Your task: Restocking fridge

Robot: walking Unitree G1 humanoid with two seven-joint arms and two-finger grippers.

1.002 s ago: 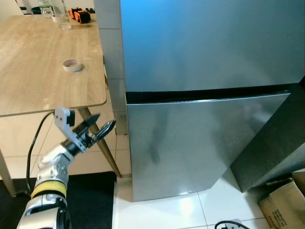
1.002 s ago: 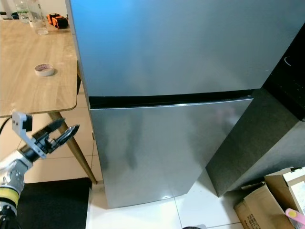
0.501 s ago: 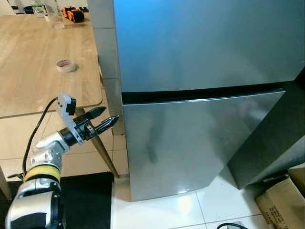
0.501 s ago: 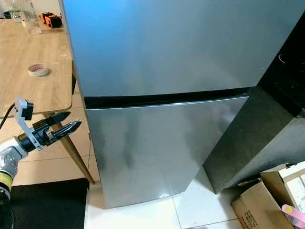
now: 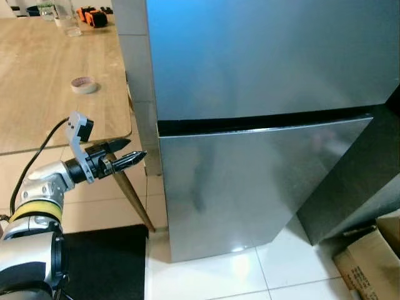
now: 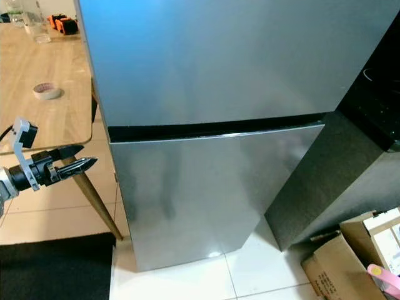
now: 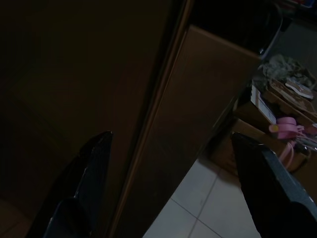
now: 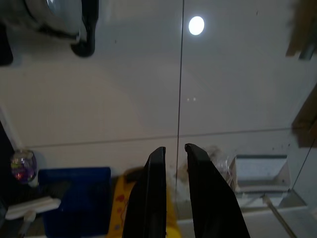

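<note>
Fridge stands shut, both steel doors closed, a dark seam running level between upper and lower door. The left pincer is raised just beside the fridge's left edge, at seam height, its long fingers pointing level toward that edge and spread apart in the left wrist view. Being the nearer arm, it seems set to open a door. The right pincer is moving level over pale floor tiles, fingers nearly together. Left of the fridge, a desk carries a tape roll and a glass at its far end. A cardboard box sits on the floor to the fridge's right; its contents are unclear.
</note>
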